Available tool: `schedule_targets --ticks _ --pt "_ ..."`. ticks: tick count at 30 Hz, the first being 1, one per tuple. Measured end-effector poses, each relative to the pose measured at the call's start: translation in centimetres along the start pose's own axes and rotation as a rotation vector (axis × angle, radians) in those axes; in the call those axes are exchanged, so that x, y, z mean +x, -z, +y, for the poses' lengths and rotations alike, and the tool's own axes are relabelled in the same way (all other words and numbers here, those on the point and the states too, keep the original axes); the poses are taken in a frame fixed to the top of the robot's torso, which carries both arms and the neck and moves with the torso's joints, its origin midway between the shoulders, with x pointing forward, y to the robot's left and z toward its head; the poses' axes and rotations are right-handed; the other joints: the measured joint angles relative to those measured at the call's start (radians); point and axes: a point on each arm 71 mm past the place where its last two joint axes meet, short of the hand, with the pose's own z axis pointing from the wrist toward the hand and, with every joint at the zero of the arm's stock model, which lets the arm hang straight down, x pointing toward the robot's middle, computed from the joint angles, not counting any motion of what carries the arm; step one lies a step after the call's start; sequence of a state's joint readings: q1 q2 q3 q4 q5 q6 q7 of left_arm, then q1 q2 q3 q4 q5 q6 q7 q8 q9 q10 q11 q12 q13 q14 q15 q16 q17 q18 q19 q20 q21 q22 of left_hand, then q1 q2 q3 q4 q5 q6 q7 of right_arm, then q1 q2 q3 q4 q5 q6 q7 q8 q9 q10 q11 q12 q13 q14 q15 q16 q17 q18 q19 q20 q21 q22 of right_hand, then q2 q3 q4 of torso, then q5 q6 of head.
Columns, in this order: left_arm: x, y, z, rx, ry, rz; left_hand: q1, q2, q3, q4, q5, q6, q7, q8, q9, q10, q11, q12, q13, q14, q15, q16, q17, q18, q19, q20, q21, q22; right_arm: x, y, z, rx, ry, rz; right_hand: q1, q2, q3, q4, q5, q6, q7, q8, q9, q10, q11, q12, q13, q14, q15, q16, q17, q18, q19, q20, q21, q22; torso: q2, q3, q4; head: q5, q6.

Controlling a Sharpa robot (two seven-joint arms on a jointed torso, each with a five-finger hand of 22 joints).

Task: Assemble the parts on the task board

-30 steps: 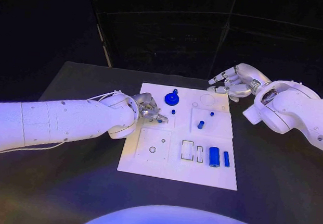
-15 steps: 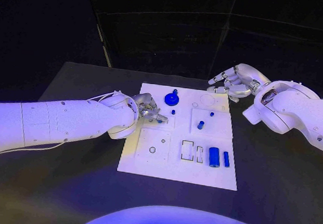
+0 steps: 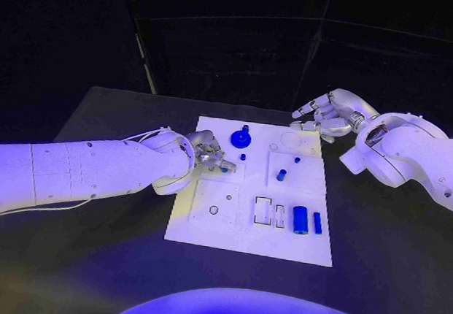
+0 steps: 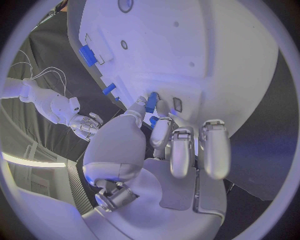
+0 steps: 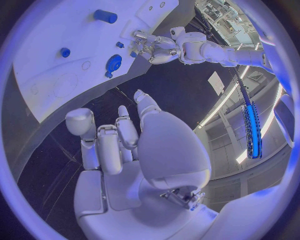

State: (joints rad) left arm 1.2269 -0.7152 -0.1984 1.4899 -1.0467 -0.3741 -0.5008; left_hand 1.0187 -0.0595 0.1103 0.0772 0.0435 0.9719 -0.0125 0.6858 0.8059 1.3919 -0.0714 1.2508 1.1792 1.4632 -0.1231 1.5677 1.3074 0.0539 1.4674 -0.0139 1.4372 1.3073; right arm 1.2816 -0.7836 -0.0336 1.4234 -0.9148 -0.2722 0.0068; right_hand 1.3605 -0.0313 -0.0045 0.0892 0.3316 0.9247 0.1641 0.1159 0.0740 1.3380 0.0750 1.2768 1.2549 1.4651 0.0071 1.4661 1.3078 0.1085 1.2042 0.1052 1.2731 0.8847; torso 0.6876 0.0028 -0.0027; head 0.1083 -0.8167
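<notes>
1. The left hand [image 3: 208,154] is pinching a small blue part [image 4: 151,102] between thumb and fingers [image 4: 162,131], holding it still over the task board [image 3: 205,228] near its left edge, probably to seat it in a slot there.
2. The right hand [image 3: 330,114] is hovering off the board's far right corner, fingers loosely curled, holding nothing, likely keeping clear.
3. A blue cylinder [image 3: 300,219] is lying in the board's near right section.
4. Since the earlier frames, nothing is visibly shifting.

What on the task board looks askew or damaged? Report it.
Nothing stands out. The task board lies flat and whole, and the blue parts sit squarely on it. The left hand pinches a small blue part over it; the right hand hovers apart, empty.
</notes>
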Motion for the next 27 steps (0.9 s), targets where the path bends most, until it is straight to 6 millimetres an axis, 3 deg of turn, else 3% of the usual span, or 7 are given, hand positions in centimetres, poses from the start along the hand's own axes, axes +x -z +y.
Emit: schedule_targets --ticks 6,27 --pt "0.03 -0.01 -0.05 0.001 -0.001 0.001 -0.010 -0.010 -0.015 0.007 0.000 0.000 0.000 0.004 0.002 0.000 0.000 0.000 0.000 0.000 0.000 0.000 0.000 0.000 0.000 0.000 0.000 0.000 0.00 -0.01 0.00 0.000 0.000 0.000 0.000 0.000 -0.002 0.002 0.000 0.000 0.000 0.000 0.000 0.000 0.000 0.000 0.000 0.000 0.000 0.000 0.000 0.000 0.000 0.000 0.000 0.000 0.000 0.0001 0.0001 -0.002 0.000" --pt "-0.12 0.13 0.15 -0.002 -0.004 0.008 -0.022 -0.014 -0.043 0.030 0.000 0.000 0.000 0.004 0.004 0.000 0.000 0.000 0.001 0.000 0.000 0.000 0.000 0.000 0.000 0.000 0.004 0.001 -0.02 0.00 -0.02 0.001 0.000 -0.001 -0.016 0.001 -0.012 0.012 0.000 0.000 0.000 0.004 0.000 0.000 0.000 0.000 -0.001 0.000 0.000 0.000 0.000 0.000 0.000 0.000 0.000 -0.001 0.000 0.0004 0.0001 -0.004 0.000"
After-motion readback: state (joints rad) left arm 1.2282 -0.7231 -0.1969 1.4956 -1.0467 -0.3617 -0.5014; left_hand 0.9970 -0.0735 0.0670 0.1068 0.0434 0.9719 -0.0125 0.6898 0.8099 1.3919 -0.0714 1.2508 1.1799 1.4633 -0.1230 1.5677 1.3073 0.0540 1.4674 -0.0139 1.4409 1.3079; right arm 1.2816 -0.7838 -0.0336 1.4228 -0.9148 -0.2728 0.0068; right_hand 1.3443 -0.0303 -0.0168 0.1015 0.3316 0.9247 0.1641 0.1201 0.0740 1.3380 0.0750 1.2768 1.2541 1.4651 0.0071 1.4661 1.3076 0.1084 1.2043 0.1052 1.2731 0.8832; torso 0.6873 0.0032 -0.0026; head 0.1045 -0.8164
